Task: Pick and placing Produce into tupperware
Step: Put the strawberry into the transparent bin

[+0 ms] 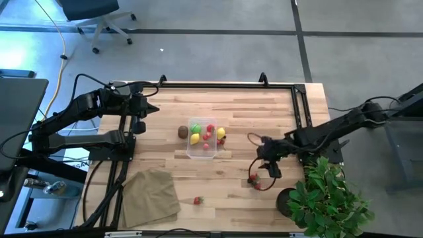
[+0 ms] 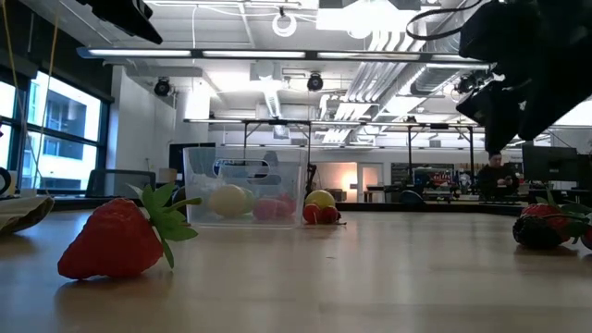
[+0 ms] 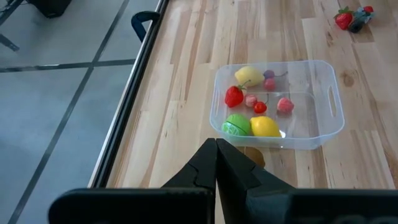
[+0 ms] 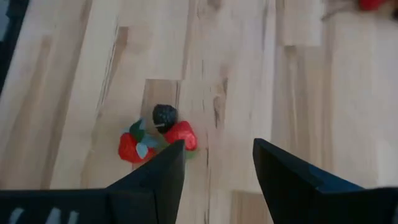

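Note:
The clear tupperware (image 1: 201, 151) stands mid-table with a lemon (image 3: 265, 127), a green ball (image 3: 236, 125) and red berries (image 3: 234, 96) inside. A brown kiwi (image 1: 182, 132) lies at its left wall, and another lemon (image 2: 320, 198) with small red berries lies at its right. Two strawberries and a dark berry (image 4: 157, 134) lie together near the right edge. My right gripper (image 1: 263, 173) hangs part open well above the table beside them, touching nothing. Up at the far left, my left gripper (image 3: 216, 149) is shut and holds nothing.
A loose strawberry (image 1: 197, 199) lies near the front edge, beside a tan cloth (image 1: 152, 195) at the front left. A potted plant (image 1: 327, 198) fills the front right corner. A black frame (image 1: 301, 106) runs along the far and right edges.

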Robot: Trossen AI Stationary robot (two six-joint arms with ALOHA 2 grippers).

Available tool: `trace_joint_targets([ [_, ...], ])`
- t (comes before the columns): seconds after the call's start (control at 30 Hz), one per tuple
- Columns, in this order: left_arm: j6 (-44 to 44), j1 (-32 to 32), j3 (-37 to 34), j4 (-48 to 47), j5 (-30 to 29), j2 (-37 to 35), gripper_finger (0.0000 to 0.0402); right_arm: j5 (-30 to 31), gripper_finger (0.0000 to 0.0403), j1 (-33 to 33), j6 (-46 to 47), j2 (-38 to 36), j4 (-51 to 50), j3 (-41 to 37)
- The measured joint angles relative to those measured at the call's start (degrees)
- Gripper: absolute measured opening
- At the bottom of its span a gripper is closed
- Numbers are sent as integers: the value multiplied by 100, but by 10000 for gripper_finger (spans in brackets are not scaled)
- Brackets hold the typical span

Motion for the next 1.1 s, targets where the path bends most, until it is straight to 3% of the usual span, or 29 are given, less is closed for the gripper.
trace_joint_targets([
  [0.4,0,-1,0,2,0,-1,1,358,181,910,-112,1101,998,-2],
  [0.77,-1,0,0,2,-1,-2,1,570,181,973,50,1745,1262,-2],
  [1.1,1,-2,1,2,1,-1,1,555,181,973,193,1863,1243,-2],
])
